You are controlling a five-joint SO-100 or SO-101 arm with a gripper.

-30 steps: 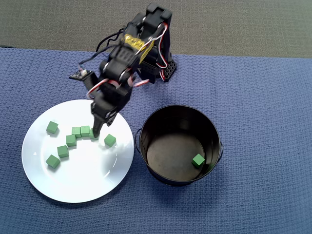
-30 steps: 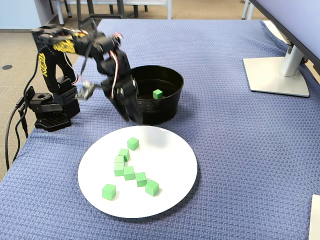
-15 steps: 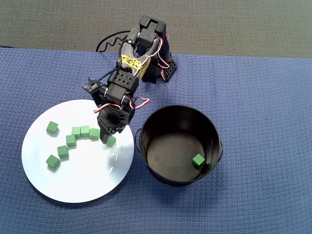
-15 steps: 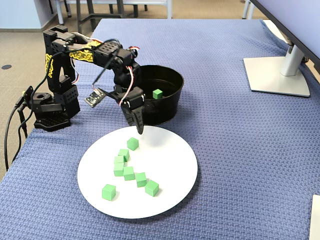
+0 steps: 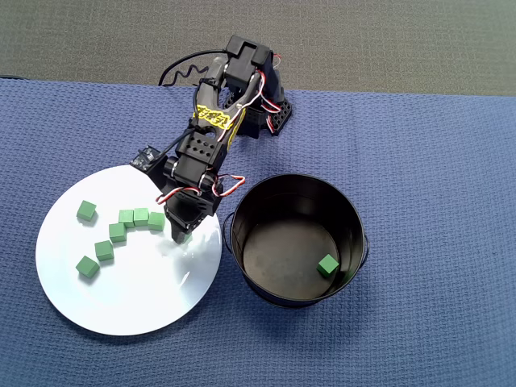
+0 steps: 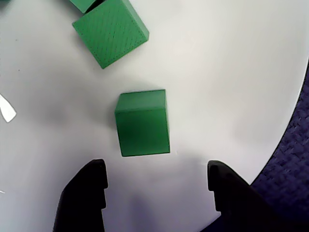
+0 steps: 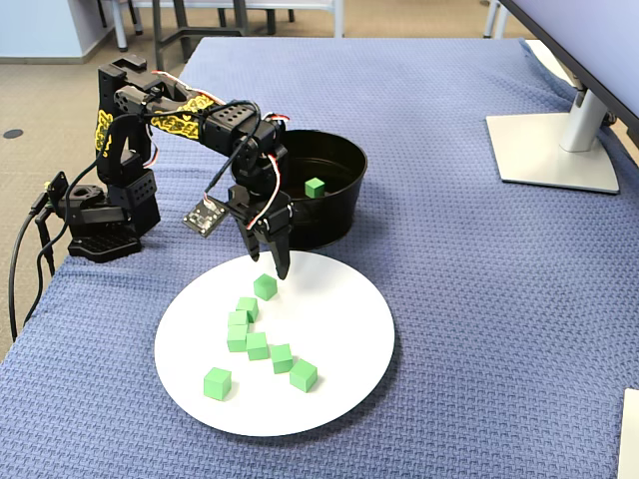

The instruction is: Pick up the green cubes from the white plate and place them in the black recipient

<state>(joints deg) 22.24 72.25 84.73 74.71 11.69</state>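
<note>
Green cube (image 6: 142, 123) on white plate (image 6: 231, 72), just ahead of gripper (image 6: 157, 186); jaws spread, empty.

This looks like an office or meeting room. A monitor stand (image 7: 555, 140) with a flat grey foot sits on the table (image 7: 439, 299), which is draped in blue woven cloth. Chair legs (image 7: 180, 20) stand on short-pile carpet (image 7: 40, 90) beyond the table's far edge.
</note>
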